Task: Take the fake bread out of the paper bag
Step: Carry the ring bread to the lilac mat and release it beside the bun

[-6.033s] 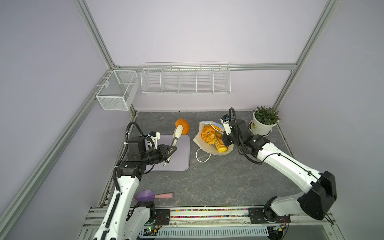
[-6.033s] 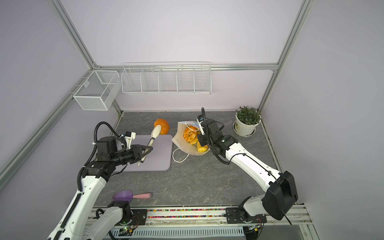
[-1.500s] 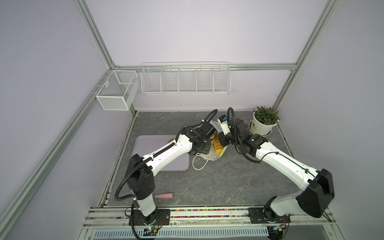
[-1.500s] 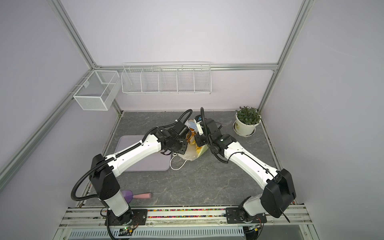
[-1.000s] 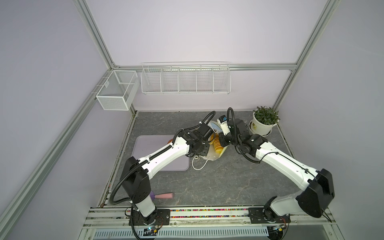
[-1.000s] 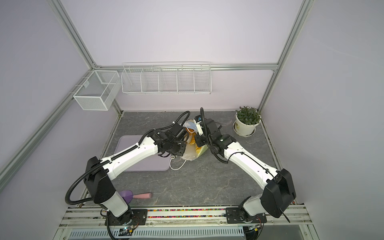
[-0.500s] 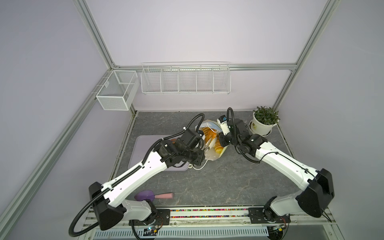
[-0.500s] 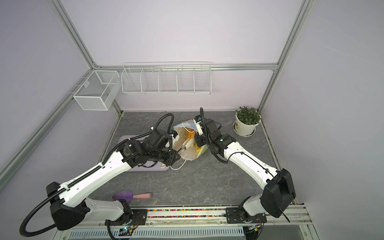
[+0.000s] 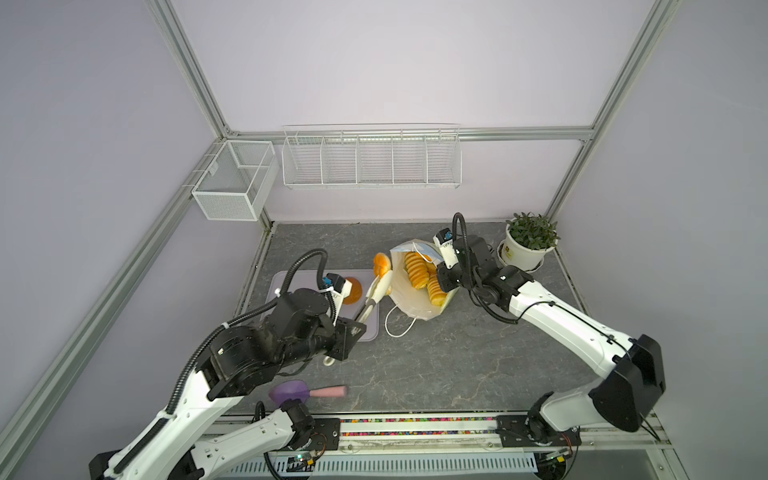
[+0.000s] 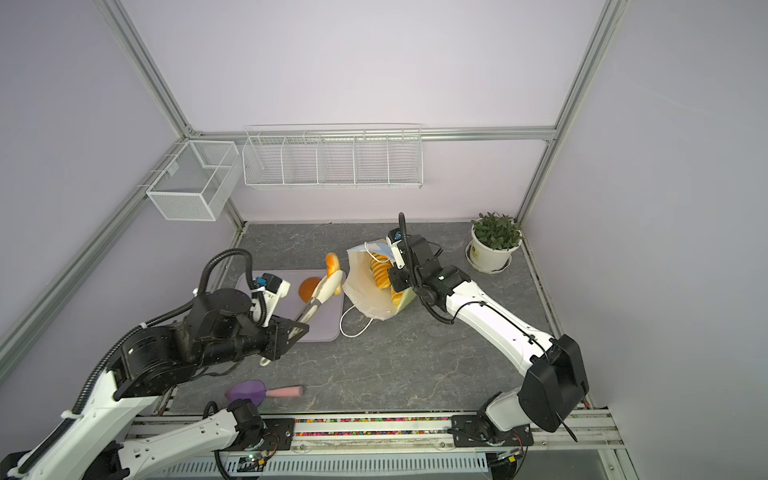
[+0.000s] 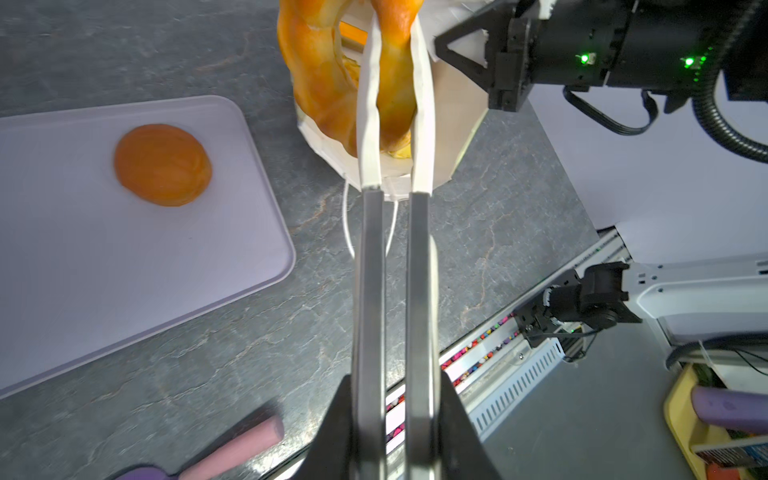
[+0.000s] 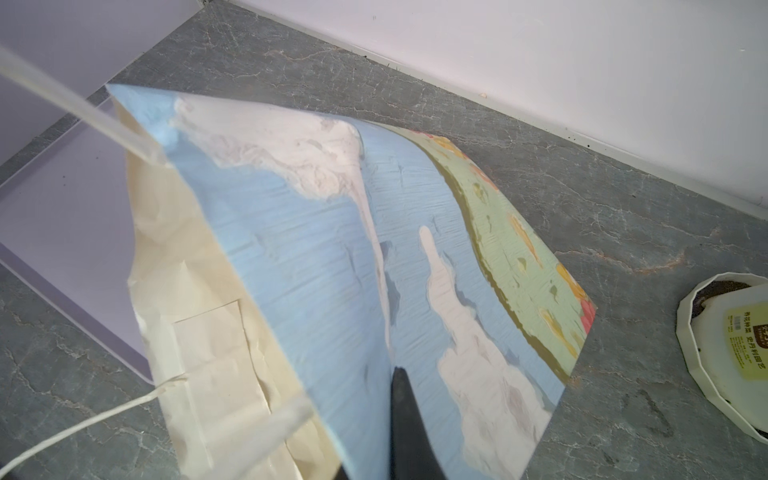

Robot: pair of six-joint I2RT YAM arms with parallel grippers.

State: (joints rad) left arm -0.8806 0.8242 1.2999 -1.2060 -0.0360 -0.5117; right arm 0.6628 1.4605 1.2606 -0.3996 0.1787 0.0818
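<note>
The paper bag (image 9: 409, 305) lies tilted on the grey table with its white inside showing, and its sky-and-meadow print (image 12: 332, 249) fills the right wrist view. My right gripper (image 9: 443, 283) is shut on the bag's upper edge, holding the mouth open. Ridged loaves of fake bread (image 9: 417, 270) remain inside. My left gripper (image 9: 353, 328) is shut on long metal tongs (image 11: 372, 257). The tongs' white tips pinch a braided ring of fake bread (image 11: 316, 75) just outside the bag's mouth. A round bun (image 11: 162, 164) lies on the lavender tray (image 11: 124, 257).
A potted plant (image 9: 528, 245) stands at the back right, close to the right arm. A purple scoop with a pink handle (image 9: 305, 391) lies near the front edge. White wire baskets (image 9: 370, 158) hang on the back wall. The bag's cord handle (image 9: 399, 328) trails on the table.
My left arm has drawn back toward the front left, pulling the tongs and the braided ring out of the bag's mouth. The right gripper and bag have stayed put.
</note>
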